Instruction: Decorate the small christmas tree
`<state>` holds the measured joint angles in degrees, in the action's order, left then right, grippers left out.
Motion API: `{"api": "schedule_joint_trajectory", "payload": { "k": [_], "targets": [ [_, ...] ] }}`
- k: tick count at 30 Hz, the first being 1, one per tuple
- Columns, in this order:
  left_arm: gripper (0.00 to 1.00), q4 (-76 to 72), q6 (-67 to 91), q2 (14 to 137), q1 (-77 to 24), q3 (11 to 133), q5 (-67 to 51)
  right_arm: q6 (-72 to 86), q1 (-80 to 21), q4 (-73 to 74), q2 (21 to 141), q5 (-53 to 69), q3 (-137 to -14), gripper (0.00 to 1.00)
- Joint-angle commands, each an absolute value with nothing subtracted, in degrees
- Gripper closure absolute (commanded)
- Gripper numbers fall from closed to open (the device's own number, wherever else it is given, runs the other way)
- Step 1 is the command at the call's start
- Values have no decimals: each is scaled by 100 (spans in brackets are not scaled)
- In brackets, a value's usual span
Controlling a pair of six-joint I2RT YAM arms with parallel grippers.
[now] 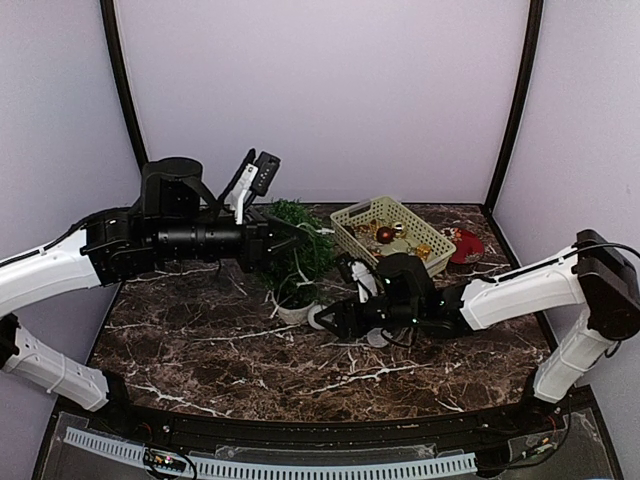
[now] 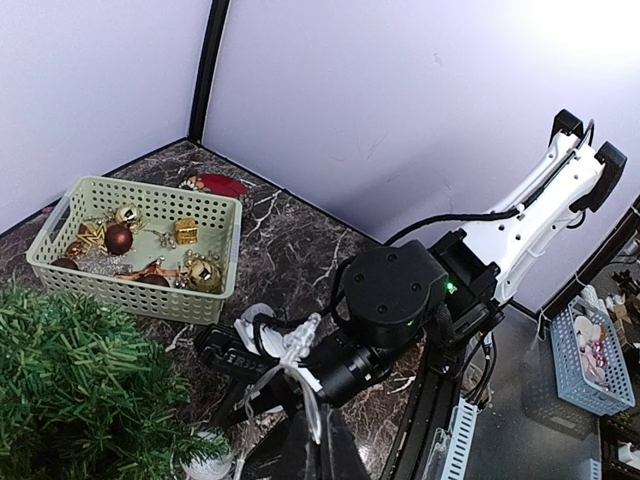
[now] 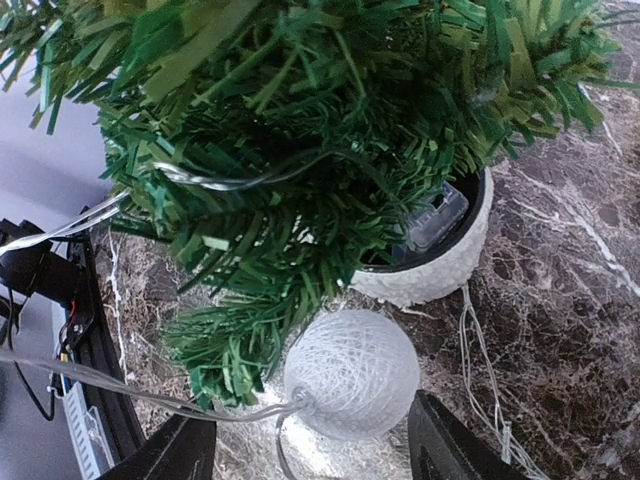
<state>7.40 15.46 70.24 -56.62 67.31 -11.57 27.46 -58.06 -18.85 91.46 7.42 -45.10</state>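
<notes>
The small christmas tree (image 1: 300,245) stands in its round white pot (image 1: 296,309) mid-table; it also shows in the left wrist view (image 2: 70,390) and the right wrist view (image 3: 330,130). A clear light-string wire (image 2: 300,385) runs from the tree to my left gripper (image 2: 320,450), whose fingers are closed on it beside the tree's top (image 1: 290,238). My right gripper (image 3: 315,450) is open, low on the table by the pot (image 3: 440,265). A white yarn ball light (image 3: 352,372) on the string lies between its fingers without touching them.
A pale green basket (image 1: 352,222) with gold and red baubles stands behind the tree on the right, also in the left wrist view (image 2: 135,295). A red ornament (image 1: 466,246) lies right of it. Loose wire (image 3: 480,370) trails on the marble beside the pot.
</notes>
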Motion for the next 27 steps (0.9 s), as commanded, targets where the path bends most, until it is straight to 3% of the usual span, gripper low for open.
{"api": "schedule_joint_trajectory", "payload": {
  "k": [1,6,9,13,17,18,21,27],
  "targets": [
    [100,775,1521,6729,-5625,6761,-1023,2826,-5951,-1995,8974,269,-4344,31],
    [100,756,1549,6628,-5625,6660,-970,3005,-6030,-2051,8925,327,-4054,33],
    [100,739,1568,6595,-5625,6622,-973,3068,-6079,-2150,8975,353,-4021,42],
    [100,722,1597,6573,-5629,6576,-992,3168,-6082,-2517,9111,425,-4029,63],
    [100,703,1672,6490,-5625,6454,-960,3223,-6080,-2845,9319,493,-4111,68],
    [100,690,1703,6470,-5625,6422,-959,3221,-6080,-2875,9371,486,-4146,72],
    [100,715,1737,6341,-5628,6300,-847,3238,-6082,-2663,9306,248,-4239,99],
    [100,1195,1864,6048,-5625,6129,-32,3274,-6075,-1403,7981,-1145,-3978,100]
  ]
}}
